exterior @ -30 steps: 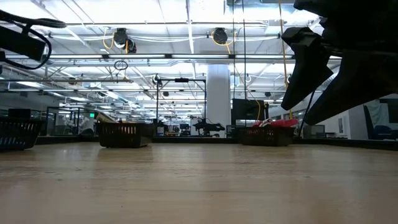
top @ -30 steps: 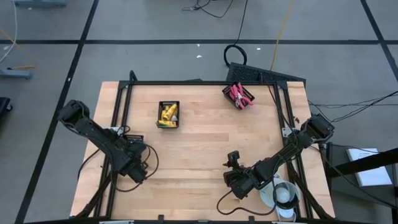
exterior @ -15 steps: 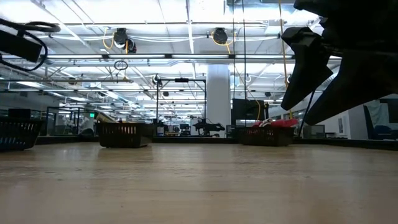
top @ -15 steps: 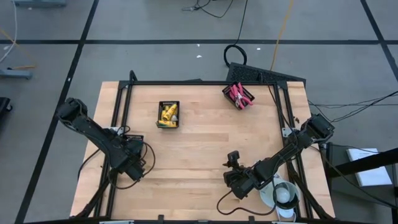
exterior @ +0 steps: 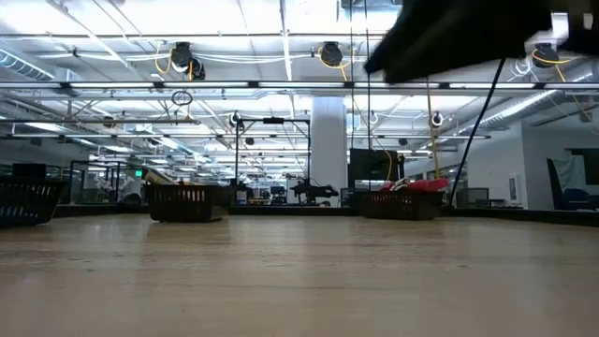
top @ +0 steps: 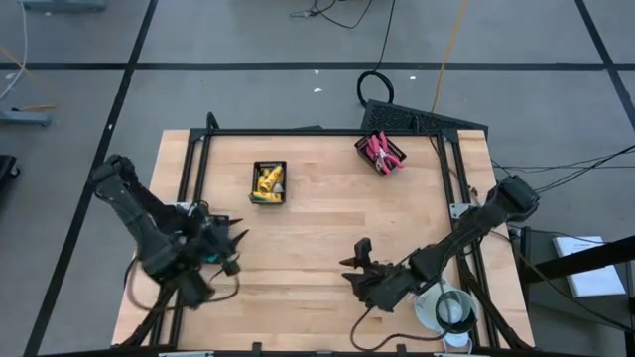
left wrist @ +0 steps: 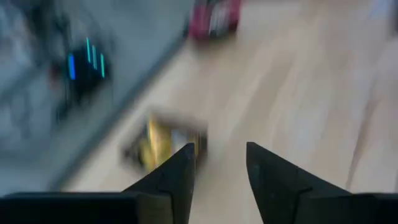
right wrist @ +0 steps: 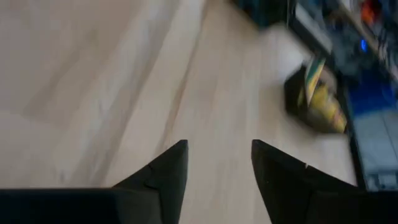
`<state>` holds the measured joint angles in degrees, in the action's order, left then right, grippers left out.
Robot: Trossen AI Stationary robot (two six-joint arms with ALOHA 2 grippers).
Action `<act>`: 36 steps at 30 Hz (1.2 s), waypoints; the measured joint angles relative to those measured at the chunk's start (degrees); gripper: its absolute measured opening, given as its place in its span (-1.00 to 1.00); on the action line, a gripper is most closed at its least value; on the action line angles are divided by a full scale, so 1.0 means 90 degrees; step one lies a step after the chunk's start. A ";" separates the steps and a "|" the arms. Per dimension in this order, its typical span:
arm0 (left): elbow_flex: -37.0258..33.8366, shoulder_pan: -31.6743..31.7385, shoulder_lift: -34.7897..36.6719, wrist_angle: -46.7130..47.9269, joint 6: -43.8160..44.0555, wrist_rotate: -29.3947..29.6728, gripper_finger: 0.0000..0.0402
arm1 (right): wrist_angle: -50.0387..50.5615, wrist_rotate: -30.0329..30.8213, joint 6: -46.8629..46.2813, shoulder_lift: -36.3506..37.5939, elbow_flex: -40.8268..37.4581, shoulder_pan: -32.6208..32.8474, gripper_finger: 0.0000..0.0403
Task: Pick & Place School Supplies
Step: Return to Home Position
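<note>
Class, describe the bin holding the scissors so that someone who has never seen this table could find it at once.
Seen from above, take the wooden table and go to its far edge, near the right corner. A small black bin sits there, skewed, just inside the black frame. Unlike the bin that holds yellow pieces, it is full of red-handled scissors.

I worked in a large open robotics lab, more hall than room. My wooden table [top: 317, 233] stood inside a black metal frame [top: 298, 131] on a grey floor [top: 248, 40] marked with dark lines [top: 298, 66], and cables [top: 361, 87] trailed across it. Looking level across the tabletop, I saw a high ceiling of bright strip lights [exterior: 234, 37] and exposed beams, a white pillar [exterior: 328, 131], and more framed stations [exterior: 271, 122] spread through the hall behind.
</note>
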<state>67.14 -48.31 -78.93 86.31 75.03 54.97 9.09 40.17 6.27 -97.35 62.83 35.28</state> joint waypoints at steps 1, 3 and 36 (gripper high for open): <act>0.0205 -0.0122 0.0001 -0.0006 -0.0312 0.0502 -0.29 | -0.0144 -0.0110 0.0242 0.0162 0.0002 -0.0036 -0.19; 0.0518 -0.0377 0.0020 0.0000 -0.0945 0.1272 -0.33 | -0.0177 -0.0485 0.0501 0.0601 0.0000 -0.0151 -0.28; -0.3872 -0.4683 0.3862 -0.2294 0.0682 0.2892 -0.37 | -0.0947 -0.1628 -0.0960 1.0395 -0.5694 0.0273 -0.73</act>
<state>32.29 -90.45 -44.16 65.66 81.16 81.00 0.56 25.52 -2.37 -3.80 11.58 37.74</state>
